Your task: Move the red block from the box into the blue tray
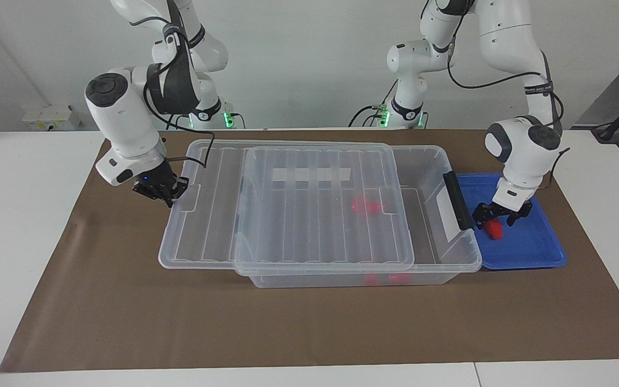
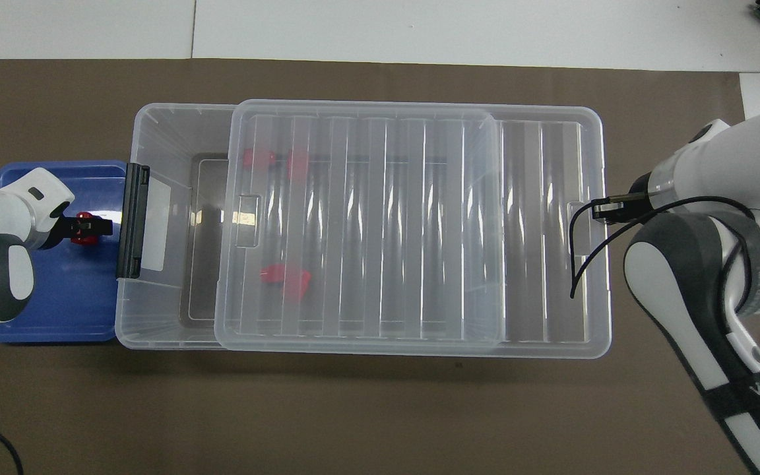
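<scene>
The blue tray (image 1: 535, 252) lies against the box's end toward the left arm, and it also shows in the overhead view (image 2: 57, 303). A red block (image 1: 495, 230) rests on the tray floor, also seen from overhead (image 2: 82, 237). My left gripper (image 1: 501, 216) hangs open just over this block, with its fingers to either side. The box (image 1: 427, 177) is a clear bin. Its ribbed lid (image 1: 309, 215) is slid toward the right arm's end, leaving the box open beside the tray. My right gripper (image 1: 163, 194) is at the lid's overhanging end edge (image 2: 588, 211).
More red blocks lie in the box under the lid, some mid-floor (image 1: 366, 205) (image 2: 284, 280) and some by the wall farther from the robots (image 1: 390, 278) (image 2: 258, 158). A black clip handle (image 1: 457, 201) stands between box and tray. A brown mat (image 1: 127, 312) covers the table.
</scene>
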Tool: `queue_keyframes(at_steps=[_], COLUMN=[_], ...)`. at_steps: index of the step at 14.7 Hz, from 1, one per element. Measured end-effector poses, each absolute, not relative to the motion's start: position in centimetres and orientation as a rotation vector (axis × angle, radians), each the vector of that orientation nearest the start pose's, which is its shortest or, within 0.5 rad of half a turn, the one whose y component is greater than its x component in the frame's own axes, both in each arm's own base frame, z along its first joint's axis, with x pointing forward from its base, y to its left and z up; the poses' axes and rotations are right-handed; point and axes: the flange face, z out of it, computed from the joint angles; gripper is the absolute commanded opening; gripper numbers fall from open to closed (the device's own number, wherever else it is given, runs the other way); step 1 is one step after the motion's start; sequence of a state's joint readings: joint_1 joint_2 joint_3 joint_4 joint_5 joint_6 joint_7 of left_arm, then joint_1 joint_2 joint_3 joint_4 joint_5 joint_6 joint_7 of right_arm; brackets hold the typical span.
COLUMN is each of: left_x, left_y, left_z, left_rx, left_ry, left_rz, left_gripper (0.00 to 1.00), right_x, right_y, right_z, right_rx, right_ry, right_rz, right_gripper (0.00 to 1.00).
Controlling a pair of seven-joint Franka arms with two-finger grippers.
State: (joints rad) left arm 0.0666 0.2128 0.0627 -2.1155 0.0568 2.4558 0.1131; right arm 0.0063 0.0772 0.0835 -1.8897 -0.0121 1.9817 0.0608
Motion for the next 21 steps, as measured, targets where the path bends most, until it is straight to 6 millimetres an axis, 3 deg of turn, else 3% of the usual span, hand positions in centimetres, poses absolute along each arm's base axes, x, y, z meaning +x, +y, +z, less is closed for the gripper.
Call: queue_keyframes(at_steps=[4, 8, 12, 17, 18, 21], left_x=[59.8, 58.6, 57.0, 56.6, 56.6, 55.5], left_y=[5.3, 3.8, 3.6, 2.0, 0.2, -8.6], left_z=[41.2, 47.9, 52.0, 53.1, 53.4, 54.9], left_rx=[-3.077, -3.081, -3.082, -3.082, -3.081, -3.064], left_ry=[0.089, 0.114, 0.113, 0.157, 0.206, 0.413], left_rz=[-0.078, -0.007, -0.039, -0.065, -0.078, -0.129], left_gripper=[1.0, 1.0, 1.0, 1.0, 1.0, 1.0], right_x=[57.5, 57.0, 56.6, 56.2, 56.1, 55.8], right_y=[8.2, 11.3, 12.9, 14.4, 14.6, 15.5], right_z=[46.5, 46.5, 46.5, 46.5, 46.6, 46.6], right_rx=[-3.142, -3.106, -3.087, -3.082, -3.081, -3.078], right_ry=[-0.139, -0.194, -0.223, -0.255, -0.261, -0.285], right_rz=[-0.017, -0.008, -0.002, 0.0, 0.0, -0.001], right_gripper=[0.0, 0.0, 0.0, 0.0, 0.0, 0.0])
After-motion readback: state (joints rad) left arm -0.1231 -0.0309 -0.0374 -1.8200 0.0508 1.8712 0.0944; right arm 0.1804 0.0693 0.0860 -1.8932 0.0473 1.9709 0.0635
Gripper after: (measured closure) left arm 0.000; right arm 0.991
